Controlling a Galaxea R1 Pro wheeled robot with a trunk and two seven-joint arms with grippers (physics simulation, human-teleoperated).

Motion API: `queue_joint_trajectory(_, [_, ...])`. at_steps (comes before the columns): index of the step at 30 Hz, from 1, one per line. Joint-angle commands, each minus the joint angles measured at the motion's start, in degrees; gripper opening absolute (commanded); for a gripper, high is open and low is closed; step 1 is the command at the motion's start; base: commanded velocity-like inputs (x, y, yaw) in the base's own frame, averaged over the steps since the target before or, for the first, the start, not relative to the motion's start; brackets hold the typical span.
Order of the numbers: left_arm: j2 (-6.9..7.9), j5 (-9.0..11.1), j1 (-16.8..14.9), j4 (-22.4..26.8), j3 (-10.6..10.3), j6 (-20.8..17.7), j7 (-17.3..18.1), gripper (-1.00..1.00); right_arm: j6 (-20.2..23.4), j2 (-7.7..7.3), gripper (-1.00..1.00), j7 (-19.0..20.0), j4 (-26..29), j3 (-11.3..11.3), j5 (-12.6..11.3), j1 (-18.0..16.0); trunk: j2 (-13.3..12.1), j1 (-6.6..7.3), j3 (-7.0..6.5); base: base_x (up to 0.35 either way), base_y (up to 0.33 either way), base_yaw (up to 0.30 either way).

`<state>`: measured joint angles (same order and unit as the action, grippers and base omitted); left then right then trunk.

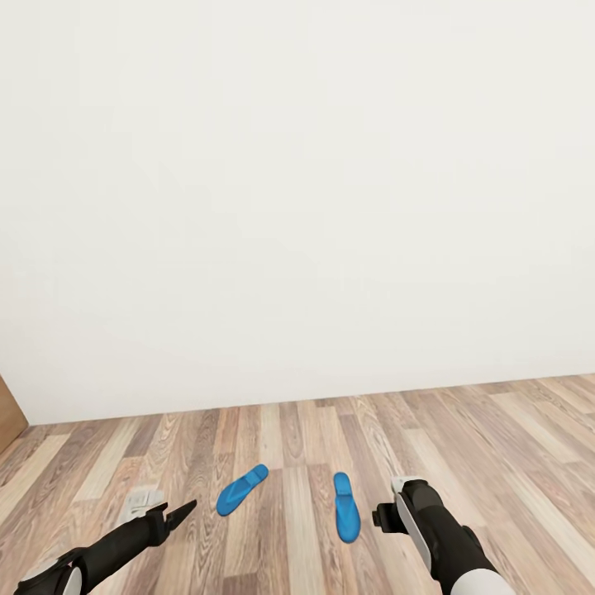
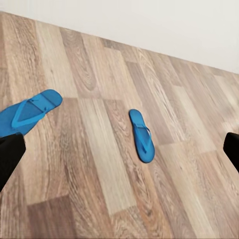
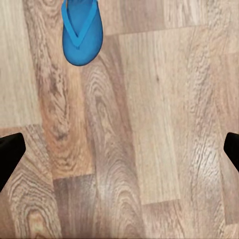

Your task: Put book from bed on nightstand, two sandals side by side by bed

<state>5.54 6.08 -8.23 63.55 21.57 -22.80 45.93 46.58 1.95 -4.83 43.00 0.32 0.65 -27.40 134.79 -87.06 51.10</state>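
Note:
Two bright blue sandals lie on the wood plank floor, apart and at different angles. The left sandal (image 1: 242,489) (image 2: 30,112) lies slanted, just ahead of my left gripper (image 1: 180,512) (image 2: 119,154). The right sandal (image 1: 345,506) (image 2: 142,135) (image 3: 82,27) points roughly toward the wall, close beside my right gripper (image 1: 382,519) (image 3: 119,152). Both grippers hover low over the floor, open, with nothing between their fingers. The book, the bed and the nightstand are out of view.
A plain white wall (image 1: 297,207) rises a short way beyond the sandals. A brown wooden edge (image 1: 8,413) shows at the far left where wall meets floor. Plank floor (image 1: 496,446) stretches off to the right.

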Motion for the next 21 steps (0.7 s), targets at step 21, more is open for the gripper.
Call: queue_joint_trajectory(21, [-0.19, 0.4, 0.0, -0.1, -0.1, -0.2, 0.1, 1.0, 0.3, 0.61, 1.0, -0.3, 0.1, 0.1, 0.0, 0.0, 0.0, 0.0, 0.06, 0.06, 0.028, 0.0])
